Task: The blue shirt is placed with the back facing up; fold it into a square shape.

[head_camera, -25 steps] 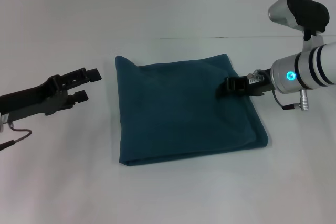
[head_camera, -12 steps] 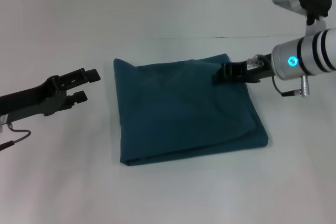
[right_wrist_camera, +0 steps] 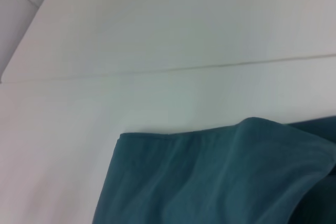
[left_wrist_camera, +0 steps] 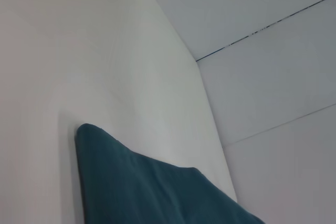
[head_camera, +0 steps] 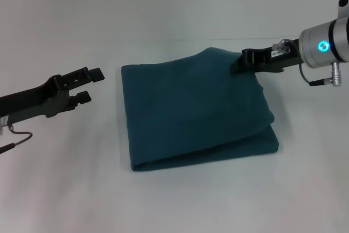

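The blue shirt (head_camera: 196, 114) lies folded into a rough rectangle at the middle of the white table, plain side up. My right gripper (head_camera: 238, 64) is at its far right corner, shut on the top layer and holding that corner raised off the table, so the fabric slopes down toward the near edge. My left gripper (head_camera: 90, 85) hovers open just left of the shirt's far left corner, apart from the cloth. The left wrist view shows a corner of the blue shirt (left_wrist_camera: 157, 192); the right wrist view shows the lifted blue shirt (right_wrist_camera: 210, 182) from close up.
The white table (head_camera: 174, 200) extends on all sides of the shirt. A thin seam line (head_camera: 180, 39) runs across the far side of the table. A loose cable (head_camera: 13, 137) hangs under my left arm.
My right gripper has moved up, pulling the shirt's far right corner up with it. The top layer now bulges upward there. The left arm has barely moved.
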Controlling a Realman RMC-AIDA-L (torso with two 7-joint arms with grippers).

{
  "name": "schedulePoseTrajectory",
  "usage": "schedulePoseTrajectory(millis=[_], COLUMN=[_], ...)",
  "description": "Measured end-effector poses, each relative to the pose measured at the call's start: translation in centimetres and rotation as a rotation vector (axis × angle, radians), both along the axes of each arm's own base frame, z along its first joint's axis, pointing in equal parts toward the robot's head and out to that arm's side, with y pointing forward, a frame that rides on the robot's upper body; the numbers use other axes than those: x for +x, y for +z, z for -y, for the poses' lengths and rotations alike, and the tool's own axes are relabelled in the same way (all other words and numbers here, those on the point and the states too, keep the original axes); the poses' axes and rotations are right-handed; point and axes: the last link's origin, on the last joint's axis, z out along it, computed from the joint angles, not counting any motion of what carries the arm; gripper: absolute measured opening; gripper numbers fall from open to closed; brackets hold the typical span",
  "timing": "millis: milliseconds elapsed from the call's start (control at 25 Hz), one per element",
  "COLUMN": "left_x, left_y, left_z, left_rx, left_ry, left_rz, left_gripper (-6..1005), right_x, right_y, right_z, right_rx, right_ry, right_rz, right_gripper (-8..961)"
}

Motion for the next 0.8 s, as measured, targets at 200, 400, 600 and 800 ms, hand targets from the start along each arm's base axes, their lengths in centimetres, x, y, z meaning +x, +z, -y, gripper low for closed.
schedulePoseTrajectory(millis=[200, 400, 600, 800], left_x=[0.1, 0.1, -0.1, -0.1], left_y=[0.0, 0.0, 0.0, -0.1], left_z=[-0.1, -0.1, -0.1, -0.1], left_rx=[0.000, 0.003, 0.008, 0.005], left_ry=[0.000, 0.004, 0.010, 0.014], left_rz=[0.002, 0.003, 0.002, 0.006], left_gripper=[948, 947, 947, 949], right_x=[0.2, 1.1, 2.5, 3.3], right_y=[0.0, -0.7, -1.2, -1.4], right_z=[0.0, 0.2, 0.4, 0.4], right_rx=[0.007, -0.003, -0.003, 0.008], right_ry=[0.012, -0.017, -0.056, -0.073], right_rz=[0.021, 0.027, 0.046, 0.064], right_gripper=[124, 142, 160, 178])
